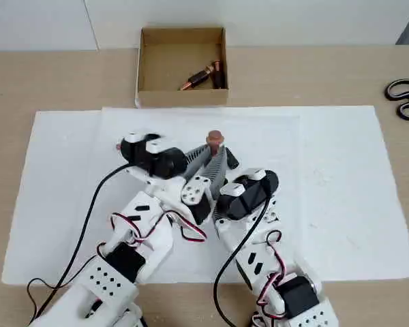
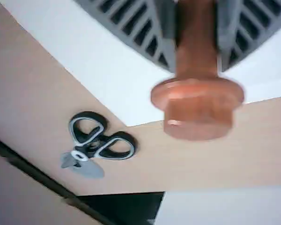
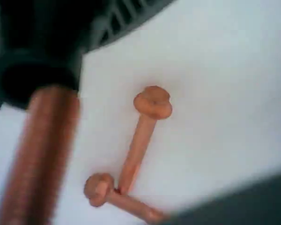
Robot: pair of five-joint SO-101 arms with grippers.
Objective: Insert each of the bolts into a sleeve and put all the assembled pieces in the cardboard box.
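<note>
A bolt [image 2: 197, 101] is gripped by the left claw [image 2: 196, 28], and the black sleeve [image 3: 33, 78] around its shaft is held by the right claw [image 1: 219, 159].

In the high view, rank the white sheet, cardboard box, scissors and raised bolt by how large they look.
1. white sheet
2. cardboard box
3. scissors, cut off by the picture's edge, so only the visible part counts
4. bolt, little more than its head showing

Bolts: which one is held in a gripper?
The bolt clamped by its shaft in the left gripper; the two loose bolts lie on the white paper.
</note>
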